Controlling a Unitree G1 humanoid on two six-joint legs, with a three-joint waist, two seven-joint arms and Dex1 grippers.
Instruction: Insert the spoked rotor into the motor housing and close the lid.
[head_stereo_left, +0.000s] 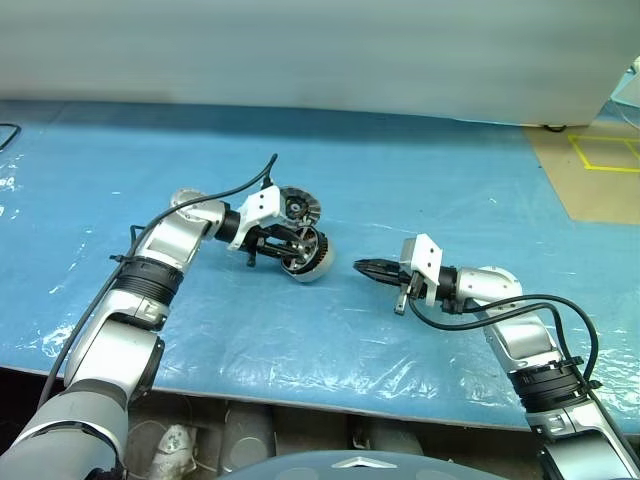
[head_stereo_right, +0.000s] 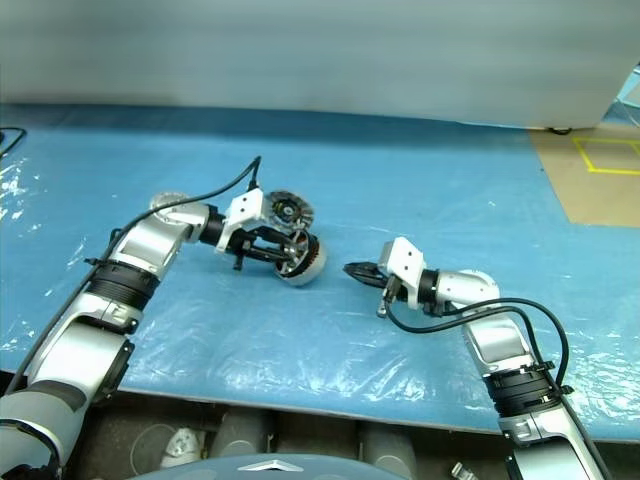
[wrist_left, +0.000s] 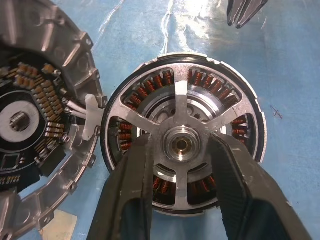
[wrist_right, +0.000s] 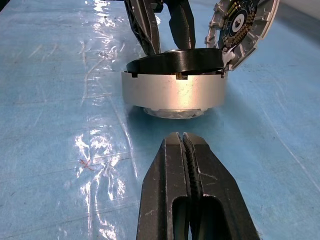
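The motor housing (wrist_right: 175, 92), a silver puck with copper windings (wrist_left: 200, 77), is tilted over the blue table. The spoked rotor (wrist_left: 182, 97) sits in its top, its dark rim (wrist_right: 175, 61) slightly tilted. My left gripper (wrist_left: 182, 145) comes from above, its fingers (wrist_left: 130, 200) parting on both sides of the rotor's central hub. The lid (head_stereo_left: 297, 207) stands on edge right beside the housing with its circuit-board face (wrist_left: 30, 120) exposed, joined to the housing by short wires. My right gripper (head_stereo_left: 360, 266) is shut and holds nothing. It hovers low, a short way right of the housing, pointing at it.
Wrinkled blue plastic sheet (head_stereo_left: 420, 180) covers the table. A bare brown surface with yellow tape (head_stereo_left: 600, 160) lies at the far right. The table's front edge (head_stereo_left: 300, 385) runs close below both arms. Black cables trail from both wrists.
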